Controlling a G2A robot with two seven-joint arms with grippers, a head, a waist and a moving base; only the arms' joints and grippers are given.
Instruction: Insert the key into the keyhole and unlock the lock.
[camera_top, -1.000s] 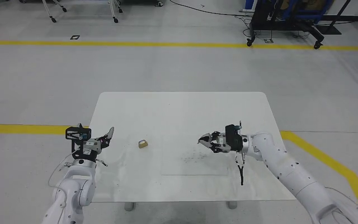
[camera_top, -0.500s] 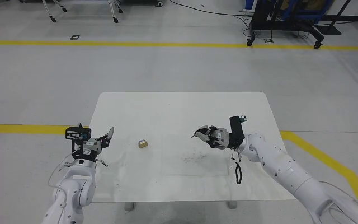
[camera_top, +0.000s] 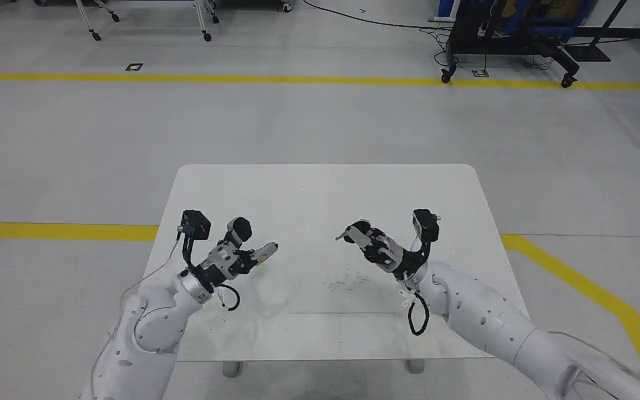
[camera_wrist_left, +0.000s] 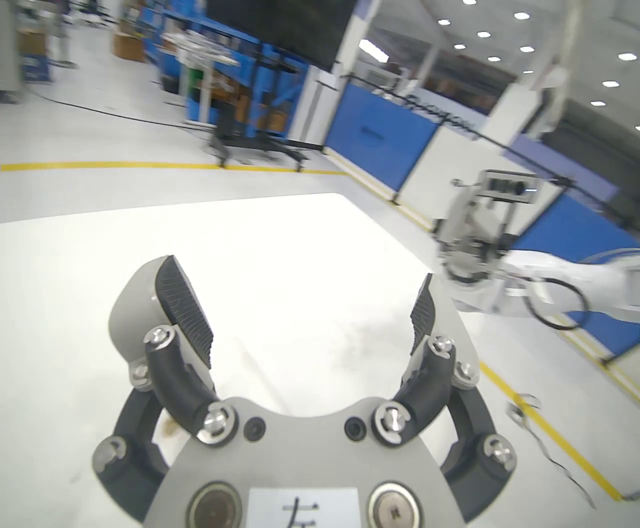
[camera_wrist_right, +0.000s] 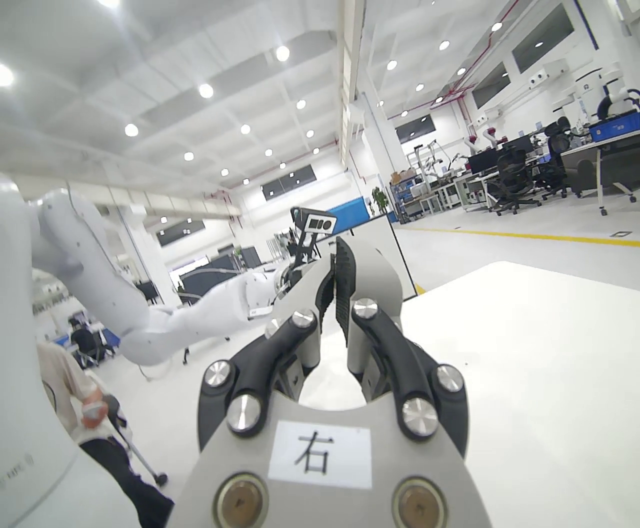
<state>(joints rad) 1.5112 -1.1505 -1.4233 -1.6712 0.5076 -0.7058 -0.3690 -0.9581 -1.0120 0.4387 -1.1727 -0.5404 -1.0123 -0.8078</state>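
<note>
Fingers (camera_wrist_left: 184, 309) spread on L gripper (camera_wrist_left: 296, 274), pressed tog on R gripper (camera_wrist_right: 334, 265)

Left gripper (camera_top: 254, 241), right gripper (camera_top: 351, 234) over white table (camera_top: 320, 190)

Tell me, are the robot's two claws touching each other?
Apart. The top view shows a stretch of bare white table between the open left gripper and the shut right gripper.

Left hand (camera_wrist_left: 295, 295) bears 左, right hand (camera_wrist_right: 336, 260) 右.
</note>
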